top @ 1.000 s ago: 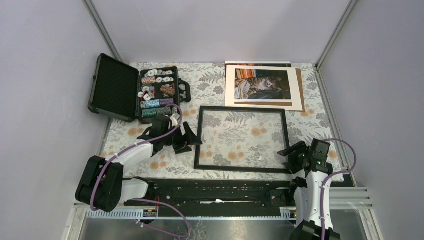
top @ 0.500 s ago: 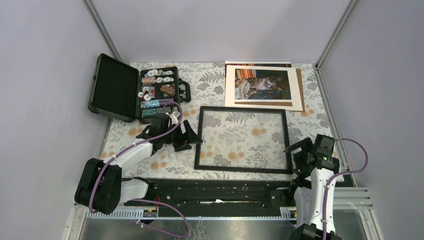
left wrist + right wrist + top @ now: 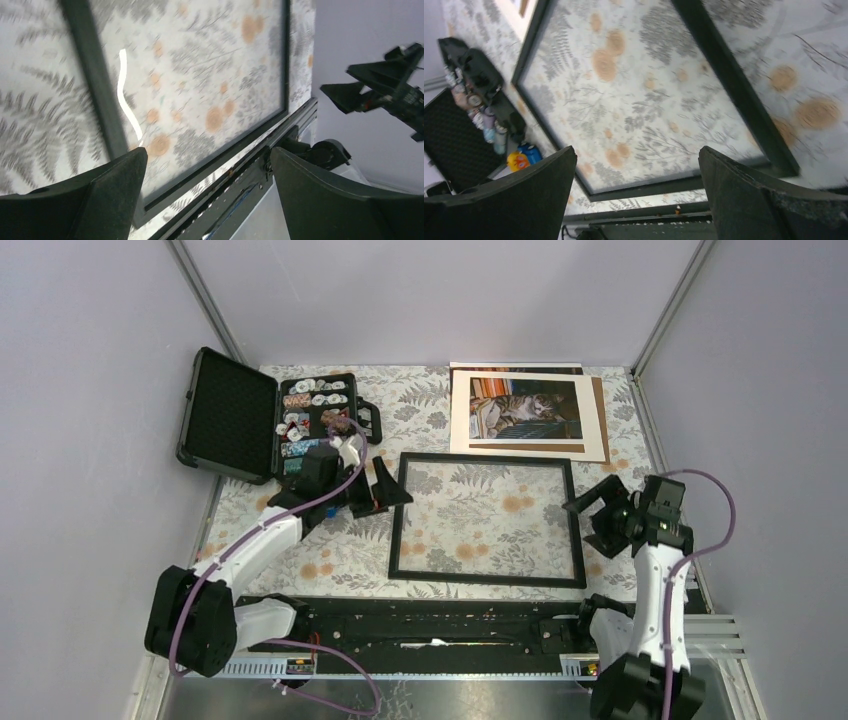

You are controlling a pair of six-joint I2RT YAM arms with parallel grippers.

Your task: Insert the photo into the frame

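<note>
A floral cloth (image 3: 340,558) is the work surface, pale walls (image 3: 420,300) around. Left gripper (image 3: 375,498) and right gripper (image 3: 592,523) gape empty beside the frame (image 3: 485,458); wrist views are blurred.

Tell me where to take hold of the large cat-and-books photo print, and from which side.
The large rectangular cat photo print lies flat, bordered by a cream mat, at the far right, so only a thin edge offers purchase. Its near long edge probably suits best: bring the open right tool from the near side, low and shallow.
</note>
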